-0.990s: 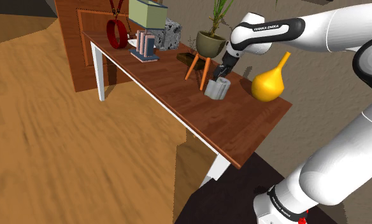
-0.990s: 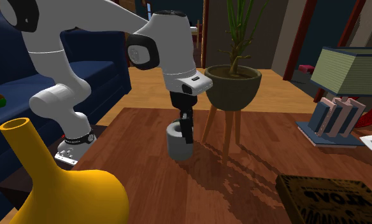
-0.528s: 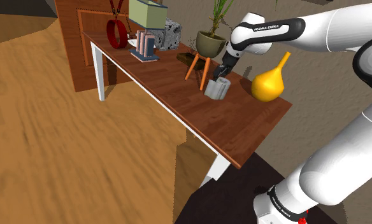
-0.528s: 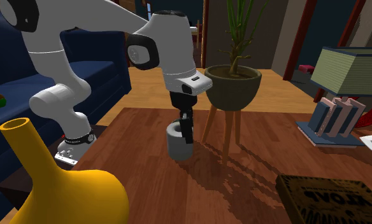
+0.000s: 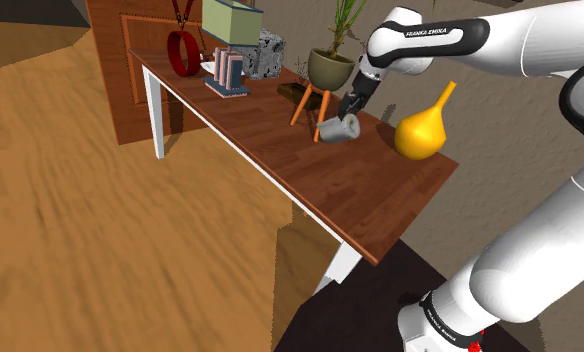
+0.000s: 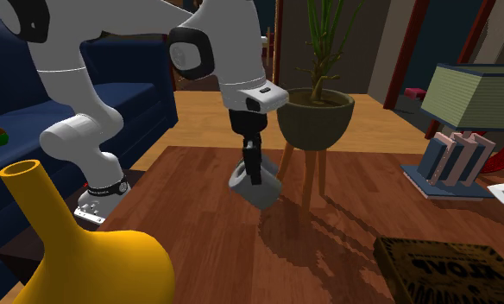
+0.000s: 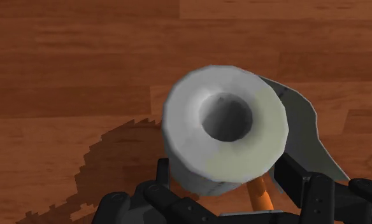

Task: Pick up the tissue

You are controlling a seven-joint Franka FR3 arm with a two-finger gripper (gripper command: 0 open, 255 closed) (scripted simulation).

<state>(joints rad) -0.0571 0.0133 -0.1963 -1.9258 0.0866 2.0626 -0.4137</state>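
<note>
**Item 1, in the jaws.** Tissue [image 7: 185, 127], a pale grey roll. The jaws are clamped on its side wall, one black finger [image 7: 297, 180] on each flank. The roll hangs tilted, and you see its hollow core from the wrist view.

**Item 2, directly under the jaws.** Desk [image 6: 198, 233], red-brown wood grain. The roll's shadow lies on it and the roll [image 6: 257, 186] appears clear of the top.

**Item 3, just beside the jaws.** Plant pot [image 6: 315, 117] on orange splayed legs, dark green.

**Item 4, near the jaws, on the side away from the plant.** Yellow vase [image 5: 420, 135], round-bellied with a long neck.

**Item 5, well beyond the jaws.** Dark lettered box [image 6: 449, 263], then pink books [image 5: 228, 70] and a green-shaded lamp [image 5: 230, 18] at the far end of the desk.

**Step in hand, as you may judge it.** The grasp is made and the lift is under way.

**Next move.** Raise the roll straight up and hold the clamp firm, since the tilt suggests an off-centre grip. Mind the orange legs as you go.
</note>
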